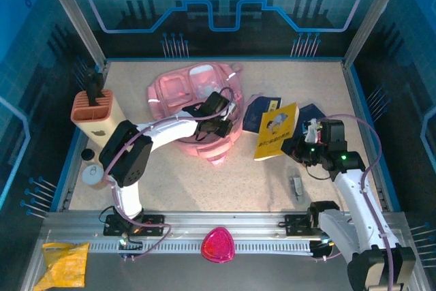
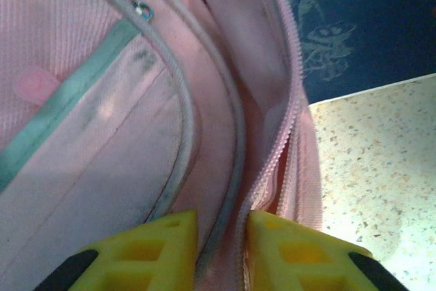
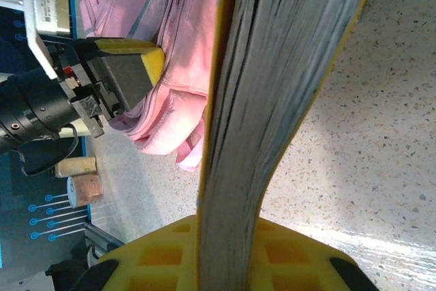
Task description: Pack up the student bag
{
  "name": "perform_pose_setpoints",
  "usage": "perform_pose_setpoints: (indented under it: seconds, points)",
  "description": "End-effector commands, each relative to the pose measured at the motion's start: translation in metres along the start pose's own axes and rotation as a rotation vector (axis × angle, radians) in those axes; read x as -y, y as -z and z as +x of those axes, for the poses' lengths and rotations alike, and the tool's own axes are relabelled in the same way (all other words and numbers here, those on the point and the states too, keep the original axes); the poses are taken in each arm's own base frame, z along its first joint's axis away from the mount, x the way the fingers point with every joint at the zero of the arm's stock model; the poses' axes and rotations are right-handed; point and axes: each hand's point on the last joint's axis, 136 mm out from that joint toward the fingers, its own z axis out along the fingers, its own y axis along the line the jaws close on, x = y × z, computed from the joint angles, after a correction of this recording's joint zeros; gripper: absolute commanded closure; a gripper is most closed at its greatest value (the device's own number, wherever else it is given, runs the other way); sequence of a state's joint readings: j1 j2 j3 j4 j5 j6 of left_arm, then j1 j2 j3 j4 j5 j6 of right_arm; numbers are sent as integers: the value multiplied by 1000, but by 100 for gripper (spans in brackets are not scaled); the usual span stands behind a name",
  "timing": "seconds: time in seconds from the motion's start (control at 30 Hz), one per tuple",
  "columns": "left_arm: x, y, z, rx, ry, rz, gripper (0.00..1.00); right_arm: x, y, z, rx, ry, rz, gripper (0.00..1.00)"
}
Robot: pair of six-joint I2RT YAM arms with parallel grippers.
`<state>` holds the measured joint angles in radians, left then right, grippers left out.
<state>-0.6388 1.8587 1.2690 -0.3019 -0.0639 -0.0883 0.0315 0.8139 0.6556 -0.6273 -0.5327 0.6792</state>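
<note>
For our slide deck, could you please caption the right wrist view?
Right arm's jaws clamp a yellow-covered book edge-on; the pink student bag lies behind on the speckled table.

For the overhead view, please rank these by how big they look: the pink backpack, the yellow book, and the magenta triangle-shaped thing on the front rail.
1. pink backpack, by far the largest.
2. yellow book; the right claw grips it, so it may sit nearer the camera.
3. magenta thing, clearly the smallest.
</note>
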Motion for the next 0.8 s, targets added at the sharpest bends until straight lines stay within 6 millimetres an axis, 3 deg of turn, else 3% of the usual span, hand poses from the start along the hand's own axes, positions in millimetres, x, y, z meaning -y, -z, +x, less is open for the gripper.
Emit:
perform_pose_setpoints:
  seconds: [0.0,0.1,0.33,0.47,0.67,0.77]
  points:
    - [-12,-13,24,-62,9,-54,77,-13,4,-10,35,48,-64,100]
    - [-9,-15,31,-72,0,-32,77,-13,4,-11,35,44,-66,100]
    - [-6,-8,18,-51,15,-16,97,-14,3,-11,32,41,-74,100]
    - [2,26,-12,45,27,9,100,-20,8,-12,32,58,-82,100]
    - [-8,89,-60,197,18,-76,100,-51,14,-8,-23,104,-196,100]
    - [-11,111,-78,271,0,-108,100,-69,10,-1,-65,126,-240,100]
